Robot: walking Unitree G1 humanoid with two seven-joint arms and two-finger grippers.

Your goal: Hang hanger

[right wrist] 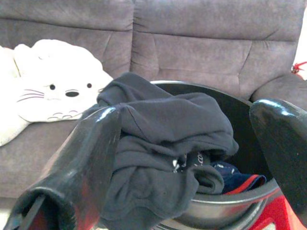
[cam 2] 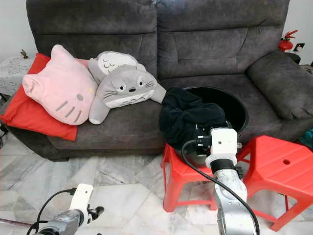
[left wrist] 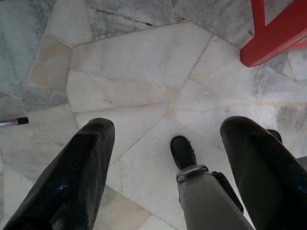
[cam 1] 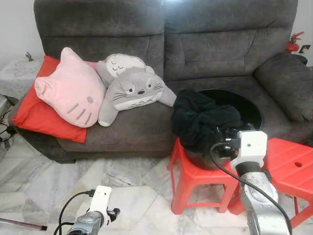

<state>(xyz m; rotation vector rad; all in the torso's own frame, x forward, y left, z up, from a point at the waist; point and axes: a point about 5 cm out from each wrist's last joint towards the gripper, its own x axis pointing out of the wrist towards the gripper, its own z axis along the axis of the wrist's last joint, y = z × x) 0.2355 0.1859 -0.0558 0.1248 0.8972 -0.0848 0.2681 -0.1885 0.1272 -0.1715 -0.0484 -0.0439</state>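
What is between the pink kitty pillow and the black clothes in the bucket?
The grey Totoro plush lies between the pink cat pillow and the black clothes, on the grey sofa, as the left eye view shows.

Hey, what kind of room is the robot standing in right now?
Most likely a home living room: a grey sofa with plush cushions, a marble floor, and a black basin of clothes on a red stool.

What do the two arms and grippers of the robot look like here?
Both arms are silver metal. Each wrist carries a white box-shaped block, with a black cable looping from it down along the arm. The left gripper and the right gripper each have two long, glossy black fingers with rounded tips. The right arm is a smooth grey tube with ridged joints.
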